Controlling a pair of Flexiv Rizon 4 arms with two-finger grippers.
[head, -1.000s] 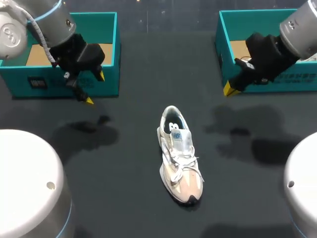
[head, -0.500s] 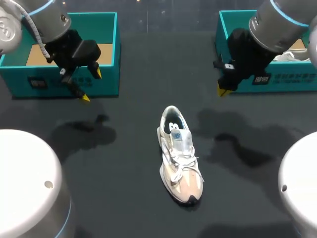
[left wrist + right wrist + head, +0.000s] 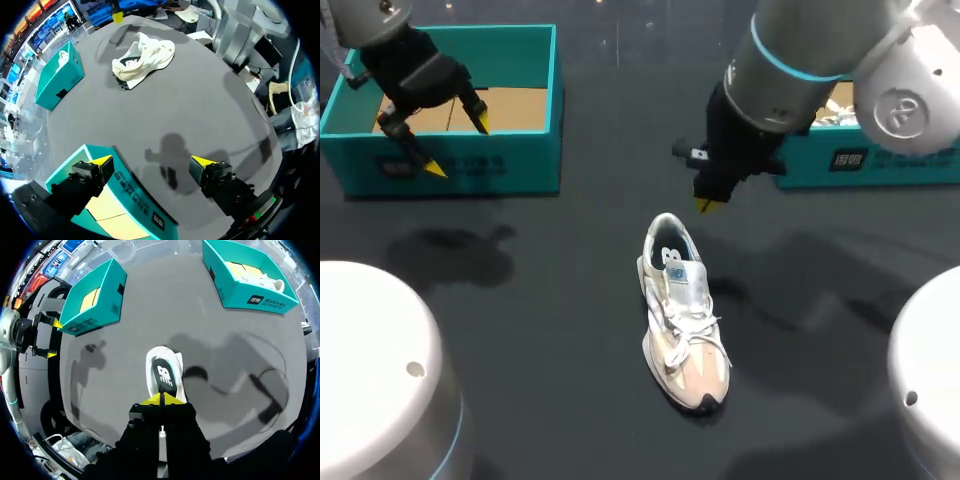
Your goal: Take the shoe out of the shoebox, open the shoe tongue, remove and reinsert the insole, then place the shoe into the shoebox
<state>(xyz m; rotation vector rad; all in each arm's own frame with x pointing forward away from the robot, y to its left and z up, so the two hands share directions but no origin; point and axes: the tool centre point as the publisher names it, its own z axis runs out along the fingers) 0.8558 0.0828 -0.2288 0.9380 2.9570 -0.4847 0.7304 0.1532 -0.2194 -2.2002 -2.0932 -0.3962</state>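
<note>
Right tool (image 3: 708, 203) closed, empty, above sneaker (image 3: 685, 320) heel; left tool (image 3: 457, 145) open, straddling teal shoebox (image 3: 556, 100) wall. Advice: spread fingers, pinch tongue (image 3: 687, 283) tip, lift gently.

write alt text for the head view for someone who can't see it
A white and beige sneaker lies on the dark table, the right gripper shut above its heel end. The left gripper is open over the left teal shoebox; a second teal shoebox sits at the far right.

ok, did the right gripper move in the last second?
Yes. In the head view the right gripper has swung away from the right shoebox and its front wall, toward the shoe, and now hangs close by its heel.
</note>
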